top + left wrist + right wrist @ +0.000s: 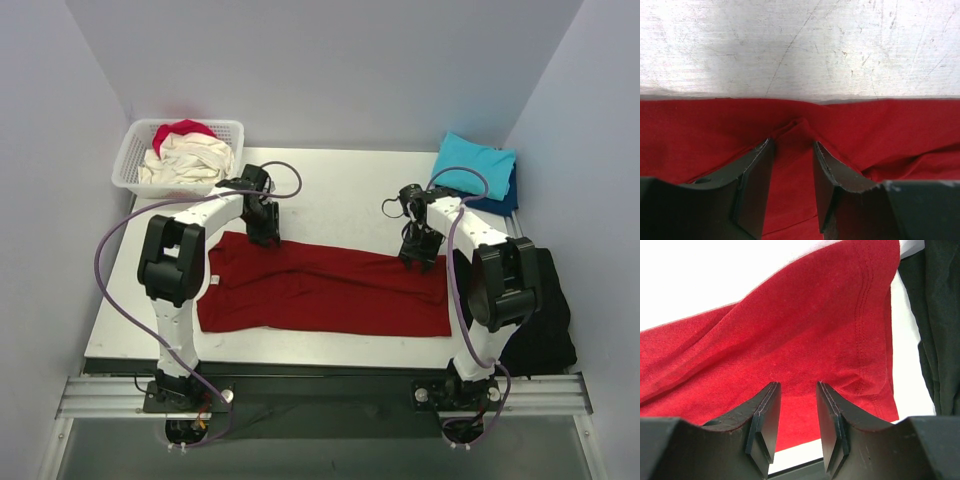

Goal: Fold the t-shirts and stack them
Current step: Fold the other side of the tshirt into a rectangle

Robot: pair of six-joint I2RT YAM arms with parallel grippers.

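Observation:
A dark red t-shirt lies on the table as a long folded strip. My left gripper is down on the strip's far edge near its left end. In the left wrist view the left gripper is open, with a small pucker of the red shirt between the fingertips. My right gripper is at the far edge near the strip's right end. In the right wrist view the right gripper is open just above the red shirt, near its stitched hem. A folded turquoise t-shirt lies on a navy one at the back right.
A white lattice basket at the back left holds a cream t-shirt and a pink-red one. A dark cloth hangs over the table's right edge; it also shows in the right wrist view. Walls close in on both sides.

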